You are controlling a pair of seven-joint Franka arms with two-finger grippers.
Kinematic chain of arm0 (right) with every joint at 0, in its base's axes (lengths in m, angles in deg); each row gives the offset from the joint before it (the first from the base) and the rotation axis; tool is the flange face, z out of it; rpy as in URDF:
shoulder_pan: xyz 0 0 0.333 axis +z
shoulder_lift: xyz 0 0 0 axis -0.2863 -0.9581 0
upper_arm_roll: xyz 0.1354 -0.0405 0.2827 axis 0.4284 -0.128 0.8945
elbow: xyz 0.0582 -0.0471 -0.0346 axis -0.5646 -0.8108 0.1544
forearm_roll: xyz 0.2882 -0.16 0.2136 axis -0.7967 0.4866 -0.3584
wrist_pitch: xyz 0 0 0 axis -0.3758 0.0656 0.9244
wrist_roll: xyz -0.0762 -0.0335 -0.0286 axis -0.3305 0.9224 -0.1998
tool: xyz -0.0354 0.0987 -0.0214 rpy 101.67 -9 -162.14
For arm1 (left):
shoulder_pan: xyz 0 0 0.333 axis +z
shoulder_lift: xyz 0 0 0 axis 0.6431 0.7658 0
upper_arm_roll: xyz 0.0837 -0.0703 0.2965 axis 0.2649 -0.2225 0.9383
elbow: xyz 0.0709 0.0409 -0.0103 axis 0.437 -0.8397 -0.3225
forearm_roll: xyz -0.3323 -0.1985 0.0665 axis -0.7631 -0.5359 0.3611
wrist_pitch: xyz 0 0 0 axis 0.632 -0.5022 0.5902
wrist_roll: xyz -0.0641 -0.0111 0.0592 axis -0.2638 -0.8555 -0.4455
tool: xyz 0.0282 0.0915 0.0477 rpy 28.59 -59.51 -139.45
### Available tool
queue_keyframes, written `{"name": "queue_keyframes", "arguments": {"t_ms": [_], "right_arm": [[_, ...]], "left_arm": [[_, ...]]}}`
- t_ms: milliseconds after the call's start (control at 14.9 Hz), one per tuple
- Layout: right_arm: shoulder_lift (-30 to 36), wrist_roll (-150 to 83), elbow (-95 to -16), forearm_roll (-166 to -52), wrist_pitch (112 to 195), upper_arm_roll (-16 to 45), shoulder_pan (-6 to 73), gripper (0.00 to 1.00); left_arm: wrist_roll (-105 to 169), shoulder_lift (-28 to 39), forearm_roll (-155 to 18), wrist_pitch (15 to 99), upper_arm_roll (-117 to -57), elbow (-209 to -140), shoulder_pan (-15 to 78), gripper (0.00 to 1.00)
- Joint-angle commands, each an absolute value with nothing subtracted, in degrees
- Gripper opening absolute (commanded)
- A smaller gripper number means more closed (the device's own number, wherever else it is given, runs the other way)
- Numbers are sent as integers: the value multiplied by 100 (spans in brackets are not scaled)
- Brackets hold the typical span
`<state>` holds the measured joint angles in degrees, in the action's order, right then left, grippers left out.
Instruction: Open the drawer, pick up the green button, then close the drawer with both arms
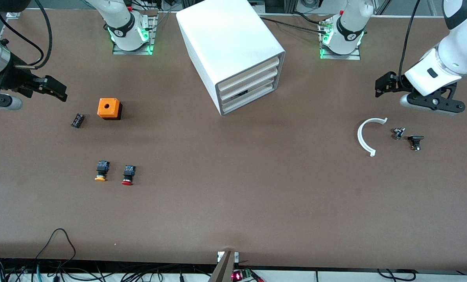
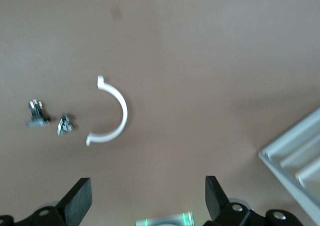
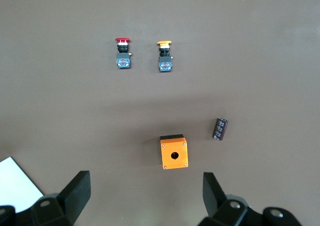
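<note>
Brown table top: nothing begun, the drawer (image 1: 248, 100) at upper centre closed, left gripper (image 1: 386, 84) and right gripper (image 1: 55, 89) both spread, empty.

Big white cabinet (image 1: 230, 51) stands mid-table; open brown tabletop (image 1: 233, 196) in front of its four flat off-white drawer fronts (image 1: 247, 91). Toward right arm's end: orange box (image 1: 109, 108), small black cylinder (image 1: 77, 120), yellow-capped button (image 1: 102, 170), red-capped button (image 1: 128, 174). Toward left arm's end: white curved plastic clip (image 1: 367, 135), two small dark metal parts (image 1: 407, 137).
</note>
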<state>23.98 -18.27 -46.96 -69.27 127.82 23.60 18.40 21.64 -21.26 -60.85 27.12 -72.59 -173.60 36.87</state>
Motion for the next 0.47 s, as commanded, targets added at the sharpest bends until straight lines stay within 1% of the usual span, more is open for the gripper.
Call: {"name": "queue_keyframes", "arguments": {"t_ms": [0,134,402], "right_arm": [[2288,-1897,-4746,-6901,12883,2363,1874,99],[2121,-1889,-4746,-6910,13059,2363,1918,99],[1804,-1819,-4719,-6910,13436,2363,2111,99]], "left_arm": [[2173,-2041,-6353,2020,-7397,-17255,3564,100],[2147,-1927,-6818,1772,-7406,-17282,3493,100],[1699,-1454,-8012,1824,-7406,-17387,3519,100]]}}
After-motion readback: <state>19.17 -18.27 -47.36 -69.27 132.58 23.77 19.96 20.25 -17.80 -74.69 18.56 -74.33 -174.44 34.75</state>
